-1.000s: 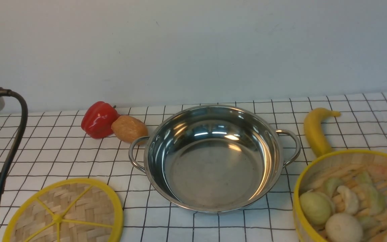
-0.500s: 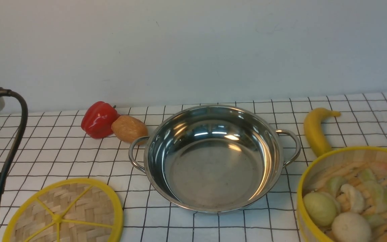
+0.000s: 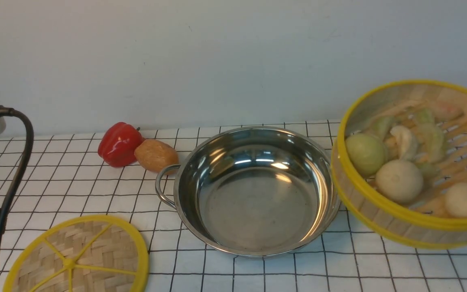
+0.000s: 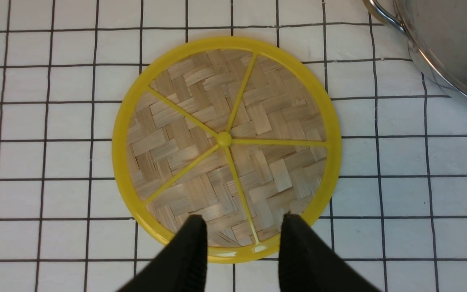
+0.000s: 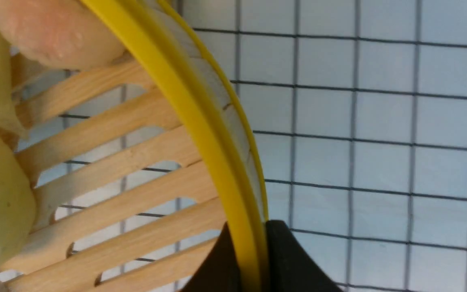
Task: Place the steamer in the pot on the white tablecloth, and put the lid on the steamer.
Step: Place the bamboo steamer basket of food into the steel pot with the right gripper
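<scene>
The steamer (image 3: pixel 363 207) hangs tilted in the air just right of the pot (image 3: pixel 258 202), its wall pinched at the yellow rim by the right claw (image 5: pixel 252 233); this one-sided grip probably accounts for the tilt. The left claw (image 4: pixel 243 221) is spread above the edge of the lid (image 4: pixel 225 140), which lies flat on the white tablecloth (image 3: pixel 75 182), apparently staged for the later lid step. Compared with one second ago, the steamer has risen off the surface and now hides the banana and the pot's right handle.
</scene>
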### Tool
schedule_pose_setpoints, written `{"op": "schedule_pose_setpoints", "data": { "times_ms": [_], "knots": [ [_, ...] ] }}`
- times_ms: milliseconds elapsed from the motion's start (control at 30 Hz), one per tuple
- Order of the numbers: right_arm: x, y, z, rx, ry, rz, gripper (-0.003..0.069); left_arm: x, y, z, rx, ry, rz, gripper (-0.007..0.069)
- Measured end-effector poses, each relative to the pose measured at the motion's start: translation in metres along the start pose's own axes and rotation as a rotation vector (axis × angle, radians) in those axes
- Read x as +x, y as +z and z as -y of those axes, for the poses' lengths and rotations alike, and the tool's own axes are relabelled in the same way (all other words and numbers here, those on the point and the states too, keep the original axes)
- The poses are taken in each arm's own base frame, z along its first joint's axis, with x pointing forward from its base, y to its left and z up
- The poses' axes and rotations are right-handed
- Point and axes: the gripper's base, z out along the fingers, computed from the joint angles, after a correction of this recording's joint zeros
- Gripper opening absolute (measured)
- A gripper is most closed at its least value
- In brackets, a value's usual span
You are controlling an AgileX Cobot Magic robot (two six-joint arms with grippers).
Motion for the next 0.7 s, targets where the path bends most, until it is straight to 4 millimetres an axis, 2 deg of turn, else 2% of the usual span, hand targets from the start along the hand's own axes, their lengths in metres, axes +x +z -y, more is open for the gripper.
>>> {"op": "schedule_pose_setpoints", "data": {
  "times_ms": [133,233,367,400,467,500,633,700],
  "knots": [
    [-0.009,0.012,-0.007,-0.053,0.007,-0.026,0.0064,0.000,0.000,0.000,0.000,0.000,0.000,0.0243],
    [-0.021,0.024,-0.022,-0.055,-0.046,-0.041,0.0064,0.000,0.000,0.000,0.001,0.000,0.000,0.0243],
    [-0.039,0.033,-0.064,-0.089,-0.146,-0.030,0.0064,0.000,0.000,0.000,0.001,0.000,0.000,0.0243],
    [-0.039,0.034,-0.069,-0.093,-0.156,-0.030,0.0064,0.000,0.000,0.000,0.001,0.000,0.000,0.0243],
    [-0.048,0.038,-0.098,-0.120,-0.206,-0.016,0.0064,0.000,0.000,0.000,0.001,0.000,0.000,0.0243],
    [-0.055,0.040,-0.119,-0.137,-0.237,0.001,0.0064,0.000,0.000,0.000,0.001,0.000,0.000,0.0243],
    [-0.064,0.058,-0.168,-0.160,-0.306,0.012,0.0064,0.000,0.000,0.000,0.003,-0.001,0.000,0.0243],
    [-0.065,0.066,-0.180,-0.165,-0.320,0.008,0.0064,0.000,0.000,0.000,0.003,-0.001,0.000,0.0243]
  ]
}}
